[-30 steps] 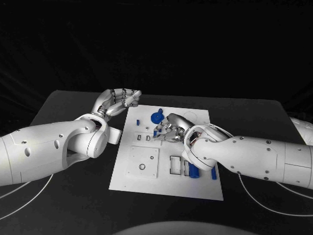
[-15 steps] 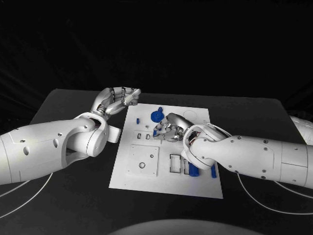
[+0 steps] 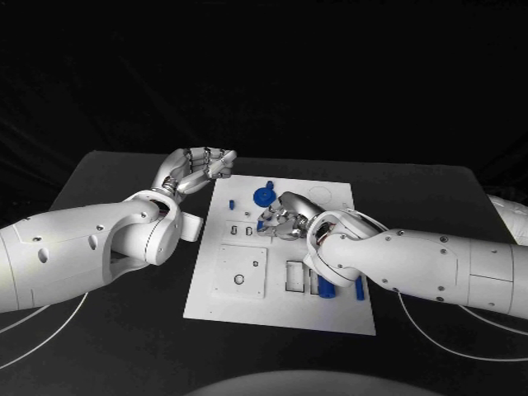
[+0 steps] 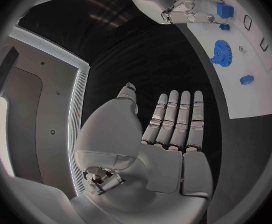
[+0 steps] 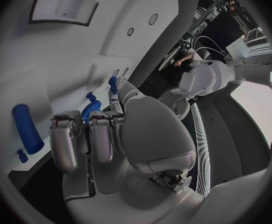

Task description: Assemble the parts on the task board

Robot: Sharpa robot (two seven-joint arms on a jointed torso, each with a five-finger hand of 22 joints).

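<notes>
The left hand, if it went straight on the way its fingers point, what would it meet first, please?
Probably nothing: the left hand is open, its fingers pointing over bare black table, with the white board off to one side. Depth is hard to judge.

**Surfaces and finishes**

The flat white task board looks like smooth, matt plastic. The small blue toothed gear part at its 12 o'clock end seems matt plastic. Both silver hands show metallic sheen; the white arm shells are glossy. The black table is matt.
</notes>
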